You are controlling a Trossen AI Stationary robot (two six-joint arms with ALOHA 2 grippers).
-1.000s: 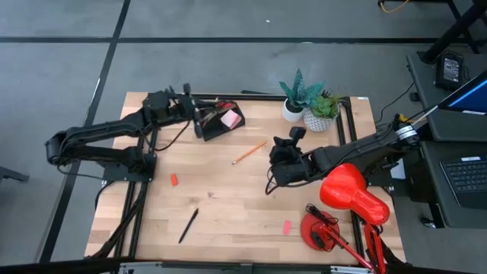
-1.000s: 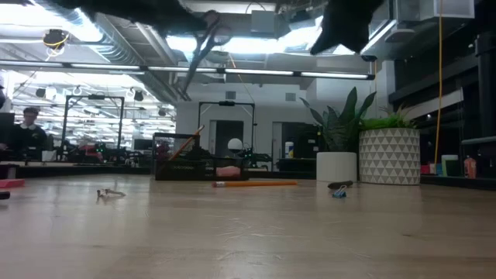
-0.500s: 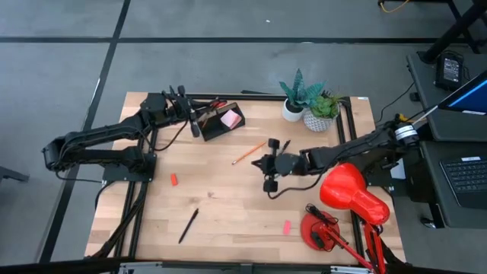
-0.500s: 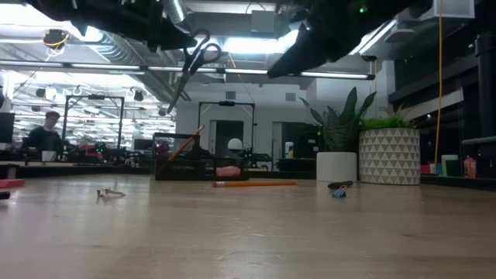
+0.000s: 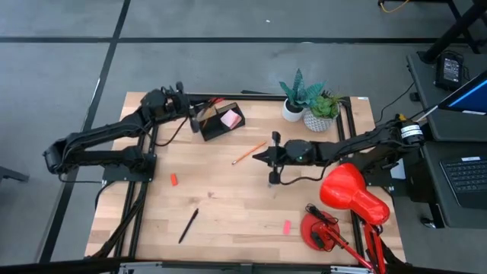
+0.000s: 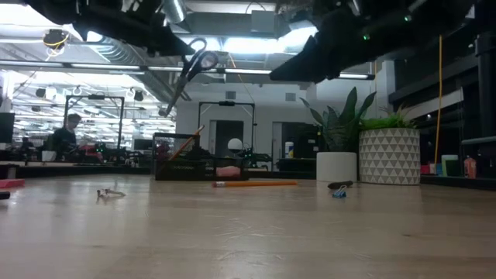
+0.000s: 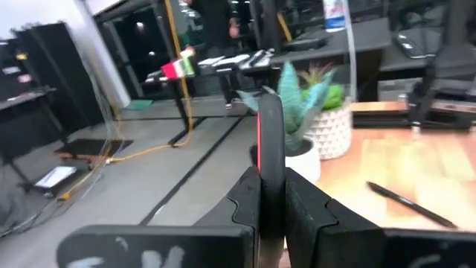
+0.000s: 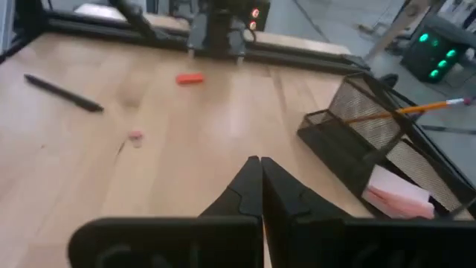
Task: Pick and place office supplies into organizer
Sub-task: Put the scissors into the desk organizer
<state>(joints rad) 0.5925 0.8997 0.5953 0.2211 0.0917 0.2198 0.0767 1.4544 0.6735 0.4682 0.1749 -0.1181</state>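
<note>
The scissors [image 6: 190, 74] hang in my left gripper [image 5: 193, 116], high above the far left of the table next to the black mesh organizer [image 5: 221, 122]. The organizer holds a pink sticky pad [image 5: 230, 119] and an orange pencil [image 8: 416, 110]. My right gripper [image 5: 260, 157] is shut on nothing and hovers mid-table, beside a second orange pencil [image 5: 249, 152] that lies flat on the wood. A black pen [image 5: 188, 225] and two pink-red erasers [image 5: 173, 180] [image 5: 287, 227] lie on the near half. My left gripper [image 7: 269, 175] pinches the scissors between its two fingers, and they show edge-on as a dark strip with a red line [image 7: 268, 130]. In the low view the handle loop [image 6: 204, 56] sits just under the gripper. The blades slant down, clear of the table.
Two potted plants [image 5: 297, 95] [image 5: 323, 110] stand at the far edge. A red desk lamp [image 5: 350, 194] fills the near right corner. A binder clip [image 6: 337, 190] and a small metal clip [image 6: 111, 194] lie on the wood. Bare wood stretches between the pen and the erasers.
My left gripper has come down with the scissors, which now hang in the low view above the organizer. My right arm has turned at the wrist, and its gripper has shifted toward the table's left, closer to the loose pencil.
</note>
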